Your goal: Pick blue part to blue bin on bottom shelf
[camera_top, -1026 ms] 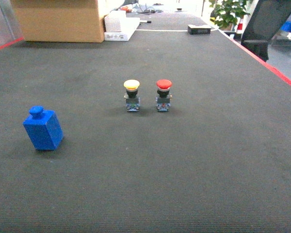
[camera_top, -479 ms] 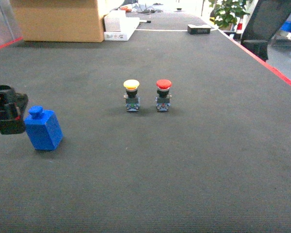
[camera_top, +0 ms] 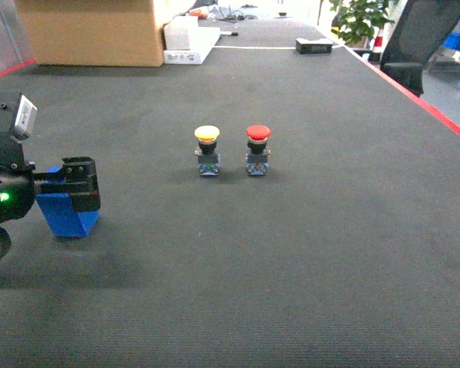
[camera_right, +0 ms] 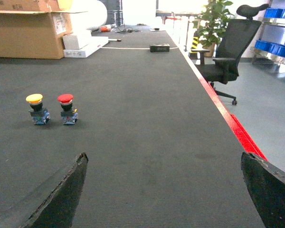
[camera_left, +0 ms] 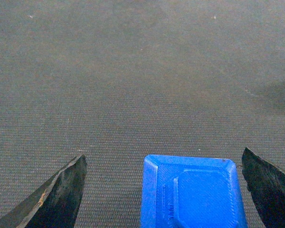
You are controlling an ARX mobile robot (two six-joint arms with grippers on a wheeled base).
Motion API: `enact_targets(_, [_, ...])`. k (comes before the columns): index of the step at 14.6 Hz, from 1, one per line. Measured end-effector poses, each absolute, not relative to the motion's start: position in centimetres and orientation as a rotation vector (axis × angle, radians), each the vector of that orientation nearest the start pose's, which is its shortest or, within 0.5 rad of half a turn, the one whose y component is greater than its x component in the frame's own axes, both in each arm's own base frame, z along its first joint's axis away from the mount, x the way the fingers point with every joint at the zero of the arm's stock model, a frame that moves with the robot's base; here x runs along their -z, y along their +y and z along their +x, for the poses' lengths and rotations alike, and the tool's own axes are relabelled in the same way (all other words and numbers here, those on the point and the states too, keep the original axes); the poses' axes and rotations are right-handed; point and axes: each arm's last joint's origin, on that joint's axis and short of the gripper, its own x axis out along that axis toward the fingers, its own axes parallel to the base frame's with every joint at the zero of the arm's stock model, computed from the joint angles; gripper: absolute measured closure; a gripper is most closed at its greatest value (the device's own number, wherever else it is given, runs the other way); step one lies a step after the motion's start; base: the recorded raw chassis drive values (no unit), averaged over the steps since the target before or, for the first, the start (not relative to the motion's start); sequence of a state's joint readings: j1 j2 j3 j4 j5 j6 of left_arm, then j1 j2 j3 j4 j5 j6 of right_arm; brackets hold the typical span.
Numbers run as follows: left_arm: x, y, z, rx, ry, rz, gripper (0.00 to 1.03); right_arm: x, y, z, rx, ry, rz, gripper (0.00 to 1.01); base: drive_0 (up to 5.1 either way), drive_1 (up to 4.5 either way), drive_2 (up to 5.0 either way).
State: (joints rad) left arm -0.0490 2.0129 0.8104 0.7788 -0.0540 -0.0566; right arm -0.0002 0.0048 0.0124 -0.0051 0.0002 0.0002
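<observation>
Now blue part (camera_left: 192,192) between spread left gripper (camera_left: 173,190) fingers (nearer right one).

Light: even, diffuse, overhead; far end of the bench (camera_top: 307,84) washed out by bright background | Shadows: soft, short ones cast beside the blue part (camera_top: 67,215) and left gripper (camera_top: 80,184) | Glare: none on matte surface | Focus: head view sharp; wrist views sharp on surface texture, finger edges slightly soft | Distortion: none noted.
</observation>
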Motion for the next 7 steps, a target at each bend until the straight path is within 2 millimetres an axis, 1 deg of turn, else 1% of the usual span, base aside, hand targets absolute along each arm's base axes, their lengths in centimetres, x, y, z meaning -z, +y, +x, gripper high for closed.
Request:
enact_targets(2, [-9.4, -1.8, 37.1, -0.026, 0.439, -0.050, 0.05, -16.7, 0.0, 9.7, 0.001, -0.003, 0.000, 0.03, 0.0, 0.00, 0.0])
enact_targets(4, [-8.9, -2.0, 37.1, -0.028, 0.476, -0.064, 0.05, -16.7, 0.0, 9.7, 0.000, -0.002, 0.000, 0.03, 0.0, 0.00, 0.0])
enact_targets(5, [-8.6, -2.0, 37.1, -0.036, 0.500, -0.063, 0.12, -16.7, 0.0, 9.7, 0.000, -0.002, 0.000, 0.03, 0.0, 0.00, 0.0])
enact_targets(7, [-8.2, -2.1, 37.1, -0.036, 0.501, -0.063, 0.32, -16.7, 0.0, 9.7, 0.000, -0.002, 0.000, 0.03, 0.0, 0.00, 0.0])
